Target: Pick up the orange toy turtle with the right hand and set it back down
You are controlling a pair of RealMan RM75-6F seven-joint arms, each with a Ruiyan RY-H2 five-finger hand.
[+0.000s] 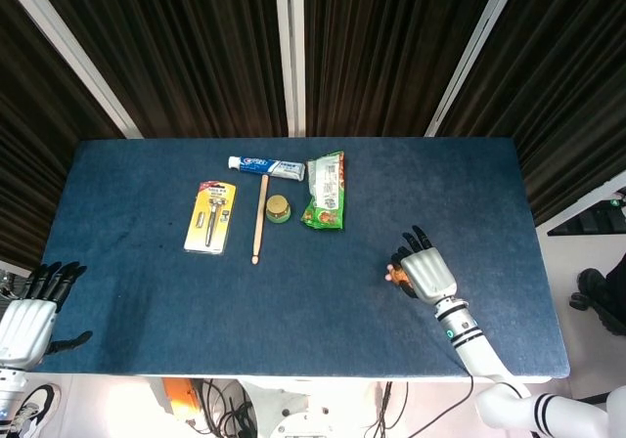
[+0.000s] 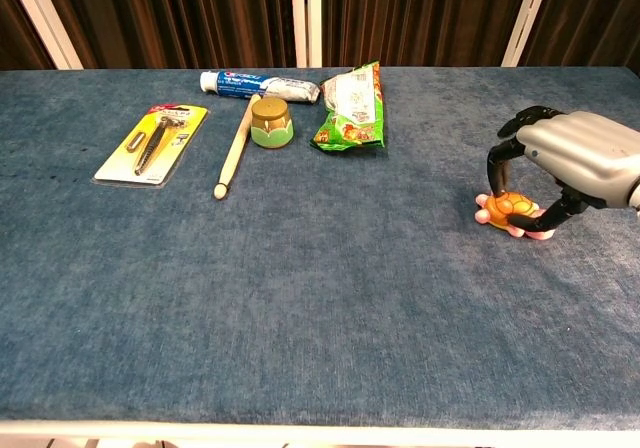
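The orange toy turtle sits low on the blue table at the right side. My right hand arches over it, with fingers against its left side and the thumb against its right, still pinching it. In the head view the turtle only peeks out from under the right hand. Whether its feet touch the cloth cannot be told for sure. My left hand hangs off the table's front left corner, fingers apart, holding nothing.
At the back middle lie a toothpaste tube, a green snack bag, a small gold-lidded jar, a wooden stick and a yellow razor pack. The table's right edge is near my right hand.
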